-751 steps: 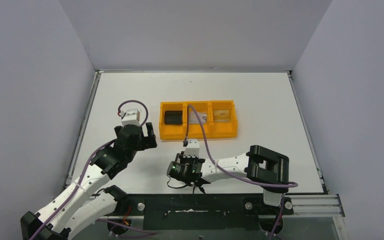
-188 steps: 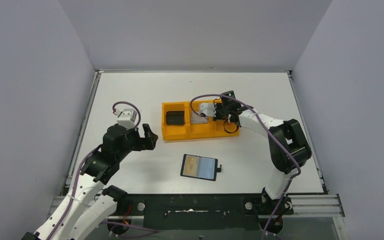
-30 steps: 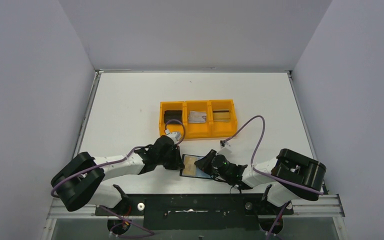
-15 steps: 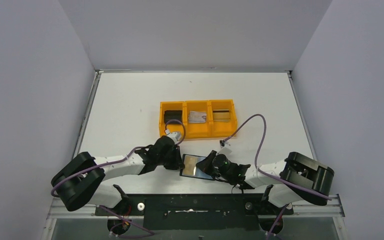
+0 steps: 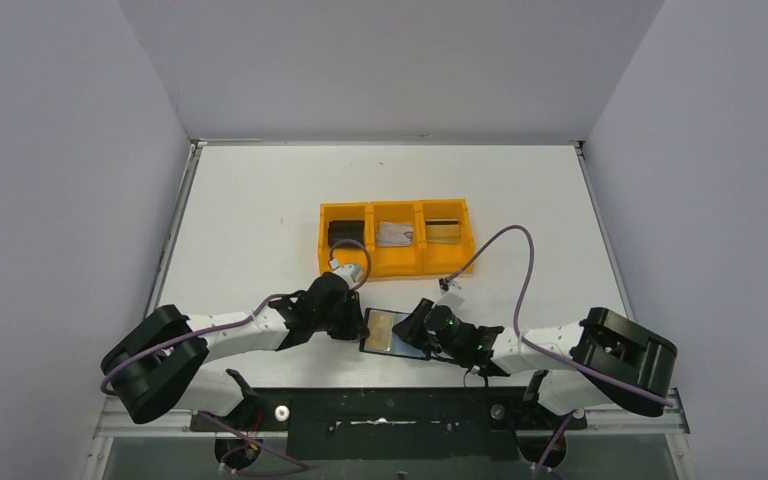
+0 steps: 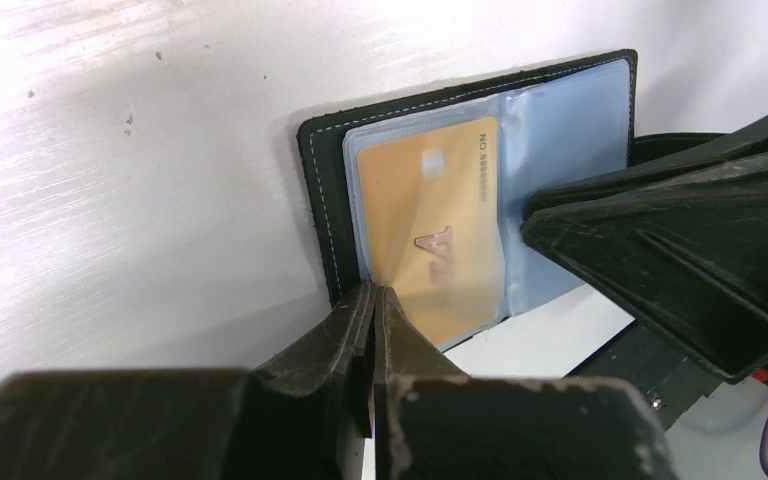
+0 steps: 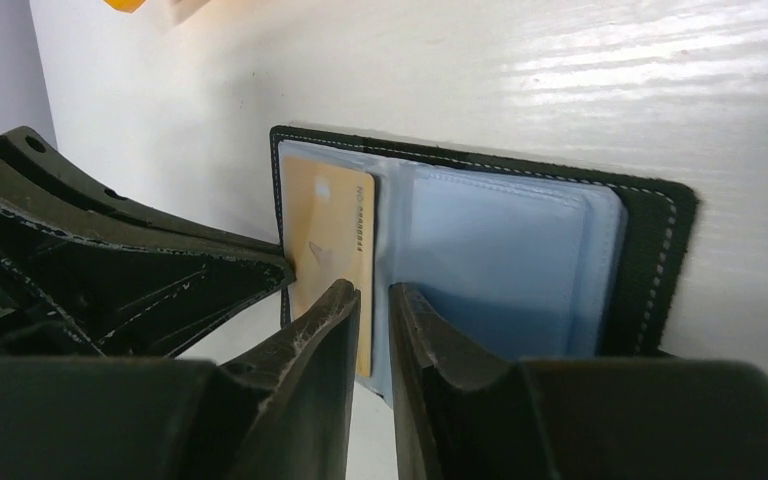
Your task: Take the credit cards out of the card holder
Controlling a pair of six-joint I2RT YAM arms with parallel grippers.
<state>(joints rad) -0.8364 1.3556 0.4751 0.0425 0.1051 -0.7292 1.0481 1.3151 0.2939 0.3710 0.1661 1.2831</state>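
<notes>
The card holder lies open and flat on the table near the front edge, its black border framing blue-grey pockets. A gold credit card sits in its left pocket. My left gripper is shut, its tips resting on the holder's left edge. From the opposite side, my right gripper stands open by a narrow gap, with the gold card's long edge in line with that gap. A silvery card and a gold card with a dark stripe lie in the orange tray.
The orange three-compartment tray stands just behind the holder, a chunky black block in its left compartment. Both arms lie low across the front of the table, with purple cables looping above them. White walls enclose the table.
The right arm's elbow has swung to the right while its gripper stayed at the holder; its jaws now show a thin gap. The left arm has moved down to the holder.
</notes>
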